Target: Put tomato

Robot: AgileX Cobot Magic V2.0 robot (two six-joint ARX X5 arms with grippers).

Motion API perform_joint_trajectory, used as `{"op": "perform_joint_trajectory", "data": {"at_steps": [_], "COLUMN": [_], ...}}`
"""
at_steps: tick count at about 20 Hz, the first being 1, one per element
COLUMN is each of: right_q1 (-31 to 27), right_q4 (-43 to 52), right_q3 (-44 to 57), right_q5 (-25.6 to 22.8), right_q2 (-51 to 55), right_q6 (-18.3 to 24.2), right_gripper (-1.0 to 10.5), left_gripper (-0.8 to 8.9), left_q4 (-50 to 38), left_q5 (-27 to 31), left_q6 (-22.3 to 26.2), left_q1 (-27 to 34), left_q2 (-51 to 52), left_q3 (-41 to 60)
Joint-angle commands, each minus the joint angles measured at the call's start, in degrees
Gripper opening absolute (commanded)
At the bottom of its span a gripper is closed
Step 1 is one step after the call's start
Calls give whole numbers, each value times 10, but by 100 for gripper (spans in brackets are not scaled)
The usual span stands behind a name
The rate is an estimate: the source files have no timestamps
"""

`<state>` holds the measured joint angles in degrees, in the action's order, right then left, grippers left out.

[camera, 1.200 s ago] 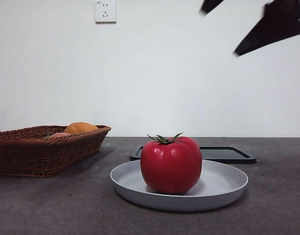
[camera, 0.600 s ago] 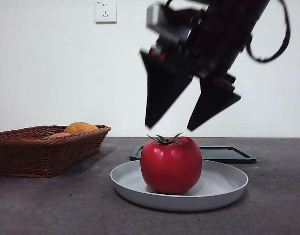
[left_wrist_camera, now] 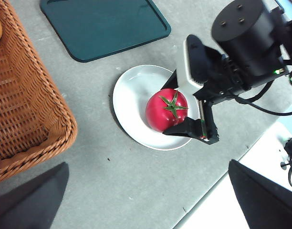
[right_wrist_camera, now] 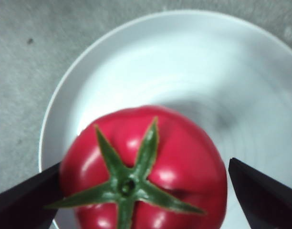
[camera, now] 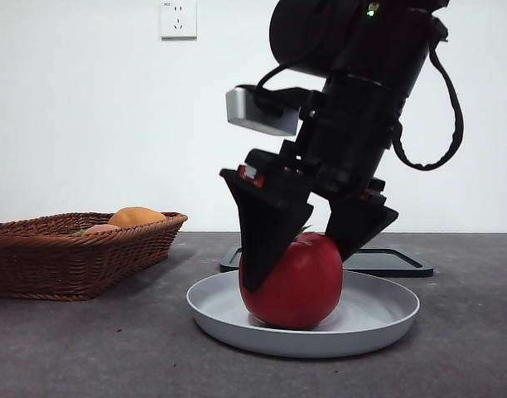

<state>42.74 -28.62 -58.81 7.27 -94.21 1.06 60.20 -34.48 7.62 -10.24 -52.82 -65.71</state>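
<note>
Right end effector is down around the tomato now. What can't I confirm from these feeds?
- Tomato contact: right end effector straddles it; touch unclear in every view.
- Basket contents: front view, wall hides most.
- Tray: front view, arm covers part.
- Plate: right wrist view, cut off by the edge.

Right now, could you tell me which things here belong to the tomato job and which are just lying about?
Part of the job:
tomato
grey plate under it
right gripper, open, jaws astride the tomato

Lying about:
wicker basket holding an orange fruit
dark tray
left gripper, waiting
</note>
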Motion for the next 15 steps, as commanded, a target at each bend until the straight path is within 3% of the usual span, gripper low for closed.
{"op": "perform_joint_trajectory", "data": {"at_steps": [1,5,11,15], "right_q1": [7,7,-7,-60], "right_q4": [-2,0,-56,-77], "right_q3": [-11,-11,-86,-186], "right_q5": [-2,2,1,-22], "right_q2": [-13,-12,3,1], "right_q6": [-4,-5,-2,9], "right_gripper": [455,274,269,269], "left_gripper": [562,562,562,562], "left_q4": [-6,-7,-8,-9], "left_q5": [-3,-3,-3,-3], "left_q6": [2,2,2,2], "left_q1": [-1,-1,-1,-1], "left_q2": [-3,-3,-3,-3], "left_q3": [-8,-8,-8,-8]}}
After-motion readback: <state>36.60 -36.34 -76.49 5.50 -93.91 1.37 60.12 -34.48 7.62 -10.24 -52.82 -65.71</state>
